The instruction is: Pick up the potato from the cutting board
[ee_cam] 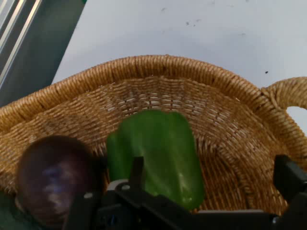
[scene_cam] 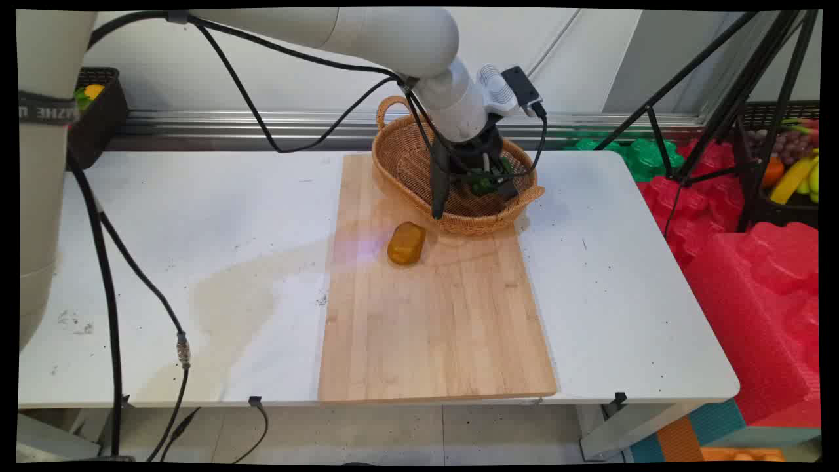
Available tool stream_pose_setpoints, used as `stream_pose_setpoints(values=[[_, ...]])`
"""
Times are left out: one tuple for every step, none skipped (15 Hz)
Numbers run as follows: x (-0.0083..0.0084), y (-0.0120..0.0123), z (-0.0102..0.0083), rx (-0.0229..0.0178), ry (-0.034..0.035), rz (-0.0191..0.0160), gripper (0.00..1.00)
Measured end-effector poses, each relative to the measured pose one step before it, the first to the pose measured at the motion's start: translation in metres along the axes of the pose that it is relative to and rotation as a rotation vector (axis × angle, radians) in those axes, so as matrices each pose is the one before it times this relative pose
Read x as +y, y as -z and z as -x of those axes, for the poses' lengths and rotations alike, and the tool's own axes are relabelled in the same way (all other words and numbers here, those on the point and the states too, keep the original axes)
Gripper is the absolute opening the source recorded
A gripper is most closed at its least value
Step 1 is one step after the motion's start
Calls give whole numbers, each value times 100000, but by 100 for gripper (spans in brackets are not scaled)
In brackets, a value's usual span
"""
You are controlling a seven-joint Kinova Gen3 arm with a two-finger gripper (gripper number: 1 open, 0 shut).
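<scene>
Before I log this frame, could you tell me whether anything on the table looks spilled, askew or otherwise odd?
No spill: the pale tan patch on the white table left of the wooden board is the arm's shadow. The basket overhangs the board's far edge. Nothing looks damaged.

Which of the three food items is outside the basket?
The yellow-brown piece, alone on the wooden board; the green pepper and dark purple item lie inside the basket.

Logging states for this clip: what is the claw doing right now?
Claw: inside the wicker basket, over the green bell pepper; fully open.
</scene>
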Motion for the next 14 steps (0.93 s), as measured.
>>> stream_pose_setpoints(values=[[43,-124,6,16,-447,115,100],[17,-35,-18,109,-407,42,100],[8,18,-70,310,-635,-18,100],[-19,130,-90,509,-767,-69,100],[-48,344,-119,737,-884,-225,100],[-4,244,-106,496,-585,-74,100],[-11,243,-64,433,-429,-37,100],[-15,465,-85,662,-565,-117,100],[-5,354,-60,499,-475,-55,100],[-2,649,-38,724,-598,-47,100],[-9,481,5,503,-411,-52,100],[22,749,43,660,-645,8,100],[23,469,28,427,-326,34,100],[6,837,113,710,-381,43,100]])
